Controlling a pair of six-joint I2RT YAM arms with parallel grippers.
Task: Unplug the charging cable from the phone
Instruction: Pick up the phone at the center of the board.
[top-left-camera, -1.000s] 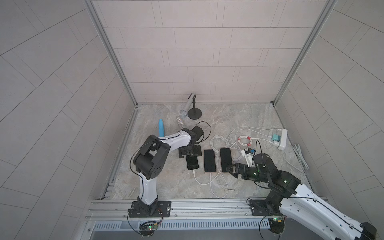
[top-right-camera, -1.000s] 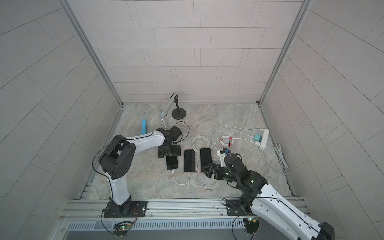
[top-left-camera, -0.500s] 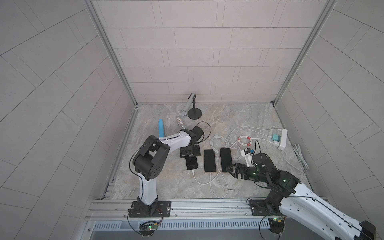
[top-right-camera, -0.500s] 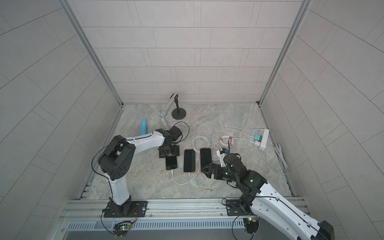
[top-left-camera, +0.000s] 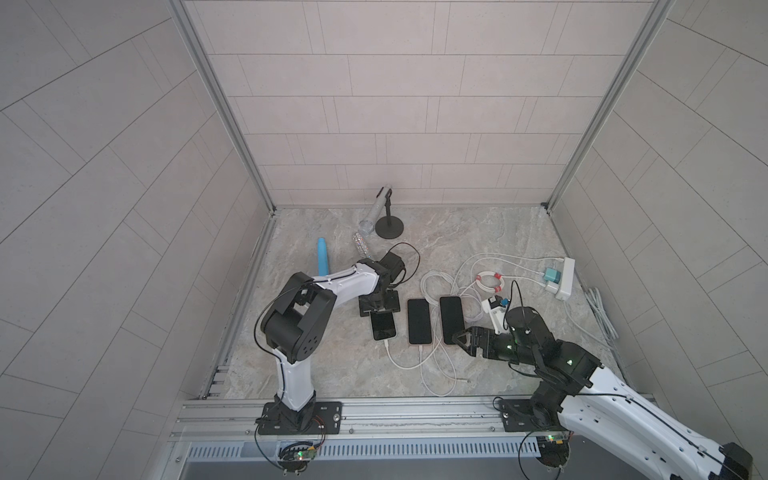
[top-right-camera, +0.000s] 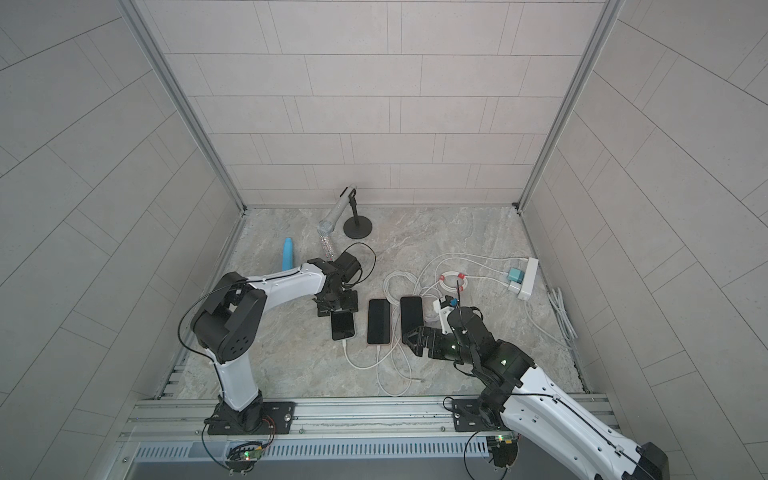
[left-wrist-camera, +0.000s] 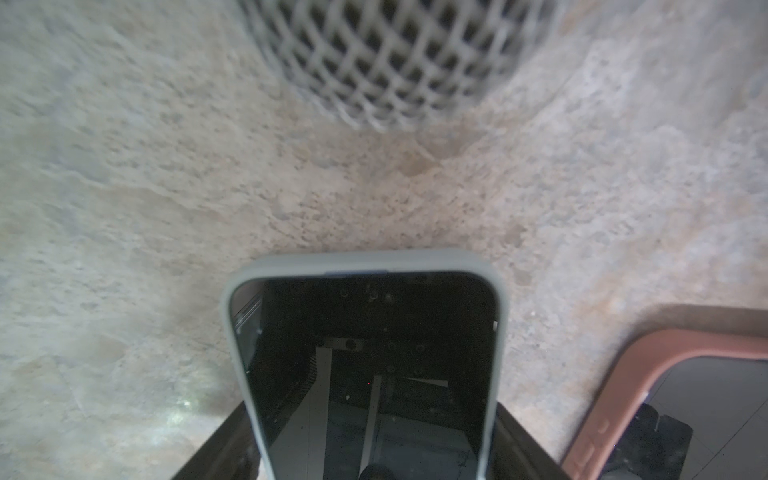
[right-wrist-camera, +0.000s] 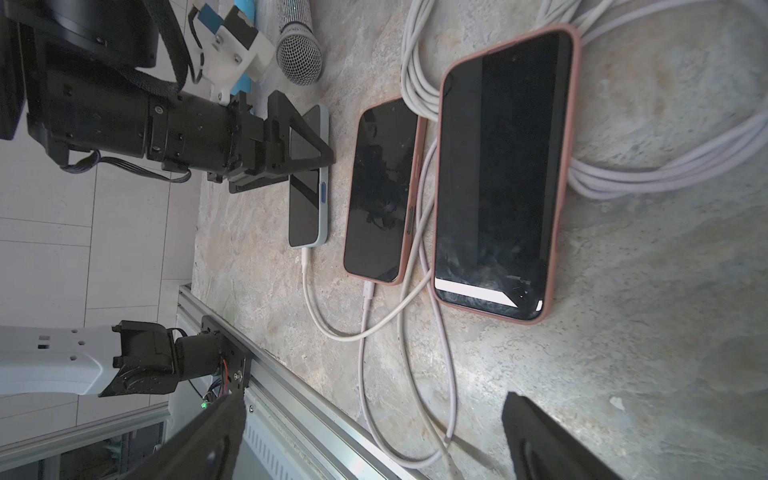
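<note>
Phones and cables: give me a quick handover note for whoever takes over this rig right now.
Left gripper: shut on the far end of the grey phone, which lies flat.
Right gripper: open, holding nothing, by the near end of the right phone.
Cables: the grey phone's cable is plugged in, and so is the middle phone. The right phone has none in it. A loose plug lies nearby.
Done: grey phone pinned.
Left: probably the right gripper goes to the grey phone's plug and pulls it out.
</note>
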